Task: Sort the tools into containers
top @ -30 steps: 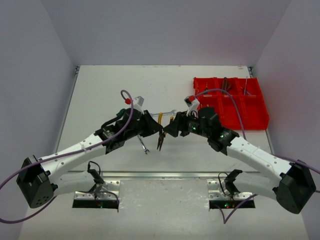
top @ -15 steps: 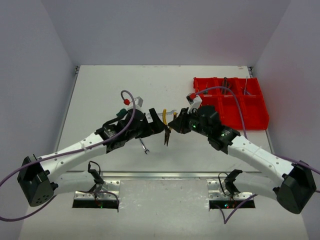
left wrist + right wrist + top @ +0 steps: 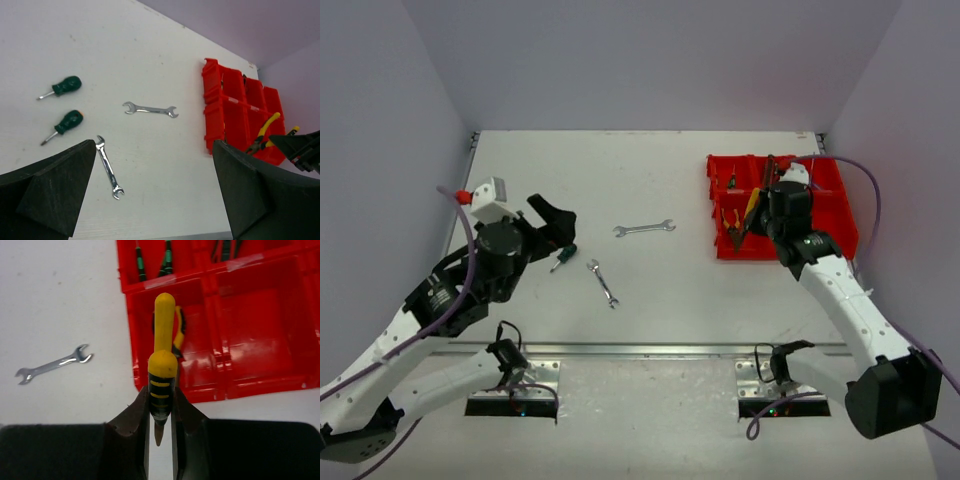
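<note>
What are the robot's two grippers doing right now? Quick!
Left gripper: open, holding nothing.
Right gripper: closed on the yellow-handled pliers.

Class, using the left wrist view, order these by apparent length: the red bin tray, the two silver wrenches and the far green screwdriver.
1. red bin tray
2. far wrench and near wrench: roughly alike, and nearness may flatter the near one, so they are not ranked.
3. far green screwdriver
</note>
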Robot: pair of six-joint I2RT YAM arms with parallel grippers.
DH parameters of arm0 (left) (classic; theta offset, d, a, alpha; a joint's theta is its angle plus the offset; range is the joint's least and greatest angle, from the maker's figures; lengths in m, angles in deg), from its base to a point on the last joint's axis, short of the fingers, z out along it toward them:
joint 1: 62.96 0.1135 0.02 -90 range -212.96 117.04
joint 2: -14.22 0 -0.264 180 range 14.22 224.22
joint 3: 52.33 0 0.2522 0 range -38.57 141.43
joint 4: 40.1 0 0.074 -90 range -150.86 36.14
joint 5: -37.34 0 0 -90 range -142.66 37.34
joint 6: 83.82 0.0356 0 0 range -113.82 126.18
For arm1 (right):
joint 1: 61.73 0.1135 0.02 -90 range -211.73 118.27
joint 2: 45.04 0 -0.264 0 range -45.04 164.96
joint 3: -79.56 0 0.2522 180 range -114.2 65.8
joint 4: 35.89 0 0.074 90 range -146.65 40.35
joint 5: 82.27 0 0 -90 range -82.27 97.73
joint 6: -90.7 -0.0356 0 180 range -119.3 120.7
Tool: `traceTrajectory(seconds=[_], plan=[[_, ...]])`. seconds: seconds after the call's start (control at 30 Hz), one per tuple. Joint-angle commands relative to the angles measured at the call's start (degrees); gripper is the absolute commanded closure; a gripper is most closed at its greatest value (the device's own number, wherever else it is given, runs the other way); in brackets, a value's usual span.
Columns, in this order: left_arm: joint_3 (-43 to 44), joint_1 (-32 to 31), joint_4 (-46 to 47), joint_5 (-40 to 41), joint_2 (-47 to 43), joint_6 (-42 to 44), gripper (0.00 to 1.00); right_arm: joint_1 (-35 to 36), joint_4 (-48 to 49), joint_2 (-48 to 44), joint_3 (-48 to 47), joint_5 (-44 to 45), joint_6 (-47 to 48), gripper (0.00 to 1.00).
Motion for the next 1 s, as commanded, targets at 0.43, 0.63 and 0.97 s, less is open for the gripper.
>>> traceTrajectory(seconds=[0.43, 0.63, 0.97], plan=[[-9.2, 0.4, -6.0, 9.9, -8.3, 6.0, 0.0, -2.8, -1.3, 24.8, -19.6, 10.6, 13.7, 1.0], [-10.3, 0.4, -4.9, 9.0, -8.9, 6.9, 0.0, -2.9, 2.2, 28.6, -19.6, 10.6, 14.5, 1.0], [-10.6, 0.4, -4.5, 8.6, -9.3, 7.0, 0.0, -3.0, 1.4, 31.4, -18.3, 9.5, 12.9, 0.83]])
